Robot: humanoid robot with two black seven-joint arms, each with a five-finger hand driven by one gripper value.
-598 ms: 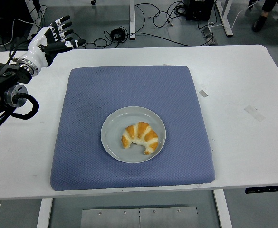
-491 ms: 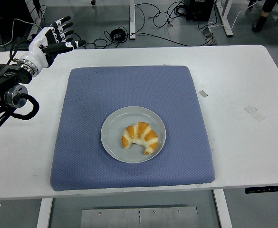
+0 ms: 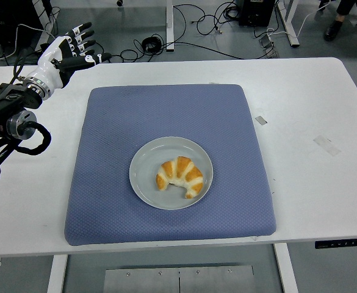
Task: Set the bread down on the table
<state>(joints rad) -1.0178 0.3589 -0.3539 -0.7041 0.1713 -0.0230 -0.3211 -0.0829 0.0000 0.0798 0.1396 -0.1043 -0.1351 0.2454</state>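
Observation:
A golden croissant (image 3: 180, 176) lies on a round grey plate (image 3: 143, 177) near the middle of a blue mat (image 3: 166, 116) on the white table (image 3: 300, 122). My left hand (image 3: 73, 47) hovers over the table's far left corner, well away from the plate, its fingers spread and holding nothing. The left arm (image 3: 10, 113) comes in from the left edge. The right arm is out of view.
Cables (image 3: 184, 24) and desk legs show on the floor beyond the table's far edge. Two small tape pieces (image 3: 326, 145) lie on the table right of the mat. A person's shoe (image 3: 335, 28) shows at the top right.
The left hand has barely moved; the croissant and plate have not moved.

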